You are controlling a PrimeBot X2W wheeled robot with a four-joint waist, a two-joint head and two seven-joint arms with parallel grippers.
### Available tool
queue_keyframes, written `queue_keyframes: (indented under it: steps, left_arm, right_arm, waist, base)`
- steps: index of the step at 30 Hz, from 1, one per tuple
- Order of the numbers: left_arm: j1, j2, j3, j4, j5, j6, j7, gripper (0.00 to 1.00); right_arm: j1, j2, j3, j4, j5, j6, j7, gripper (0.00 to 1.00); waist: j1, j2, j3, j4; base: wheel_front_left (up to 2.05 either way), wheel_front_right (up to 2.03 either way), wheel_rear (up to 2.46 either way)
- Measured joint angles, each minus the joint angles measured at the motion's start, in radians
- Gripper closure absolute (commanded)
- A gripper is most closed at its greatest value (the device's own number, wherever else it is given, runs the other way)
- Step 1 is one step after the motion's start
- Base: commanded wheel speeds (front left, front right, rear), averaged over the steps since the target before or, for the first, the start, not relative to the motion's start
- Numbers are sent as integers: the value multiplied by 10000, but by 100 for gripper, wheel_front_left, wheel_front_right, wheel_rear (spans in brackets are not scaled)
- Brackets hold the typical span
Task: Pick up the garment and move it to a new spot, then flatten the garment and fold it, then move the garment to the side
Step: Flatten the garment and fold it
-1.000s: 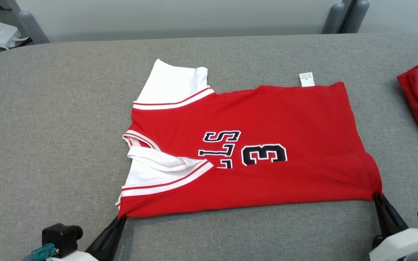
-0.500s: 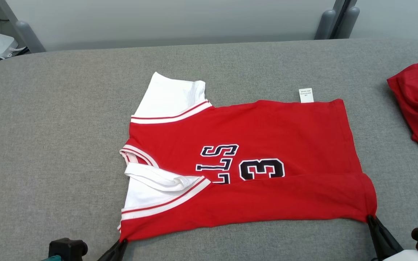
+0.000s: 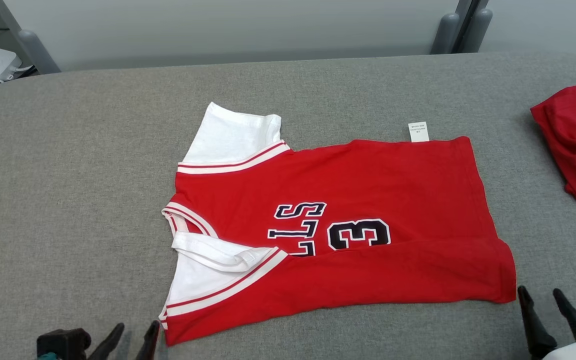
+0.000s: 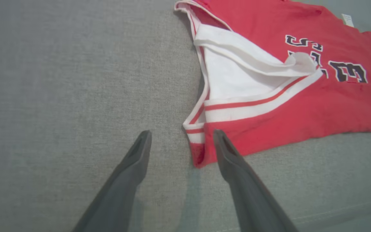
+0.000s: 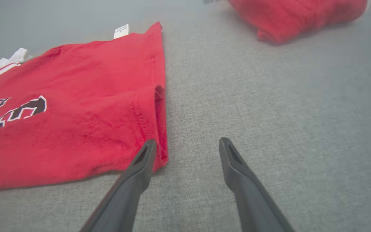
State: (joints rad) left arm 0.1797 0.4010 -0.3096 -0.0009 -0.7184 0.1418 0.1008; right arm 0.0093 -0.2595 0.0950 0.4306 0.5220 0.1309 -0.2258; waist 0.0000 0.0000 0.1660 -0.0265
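The red jersey [image 3: 368,190] is lying spread on the grey bench [image 3: 68,175], with its near edge folded up over part of the lettering. The left gripper [image 3: 137,326] is hovering wide open and empty at the jersey's near left corner, one finger perhaps brushing the cloth. The right gripper [image 3: 540,291] is standing wide open and empty just beside the jersey's near right corner. A bundled red cloth [image 3: 575,135] is lying well apart from the jersey's right hem.

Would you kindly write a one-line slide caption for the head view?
Partly folded red jersey on the grey padded table, open left hand and open right hand at its near corners.
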Motion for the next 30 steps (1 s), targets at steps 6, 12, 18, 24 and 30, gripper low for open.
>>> queue_keyframes:
  steps: [6, 12, 18, 24, 30]
  left_arm:
    - [-232, 242, 790, -997, 652, 825, -926, 0]
    - [-1736, -309, 518, -1204, 1229, 1062, -1467, 0]
    - [-3596, -903, -104, -476, 1419, 911, -1540, 0]
    - [-5704, -1233, -134, 1308, 1379, 391, -1536, 0]
    - [-8088, -1703, -353, 3453, 1367, -6, -1290, 0]
  right_arm:
    - [-351, 33, -903, -779, -1175, 0, -140, 0]
    - [-941, 600, -564, -1613, -2102, 0, -217, 0]
    - [-1500, 790, 134, -1870, -2180, 0, -224, 0]
    - [-2041, 782, 470, -1887, -2190, 0, -224, 0]
    - [-2429, 629, 500, -1935, -2222, 0, -226, 0]
  waist:
    - [0, 0, 87, 26]
    - [0, 0, 328, -3]
    - [0, 0, 753, -165]
    - [-1, 0, 1319, -374]
    - [0, 0, 1983, -528]
  base:
    - [0, 0, 0]
    - [0, 0, 0]
    - [0, 0, 0]
    - [0, 0, 0]
    - [0, 0, 0]
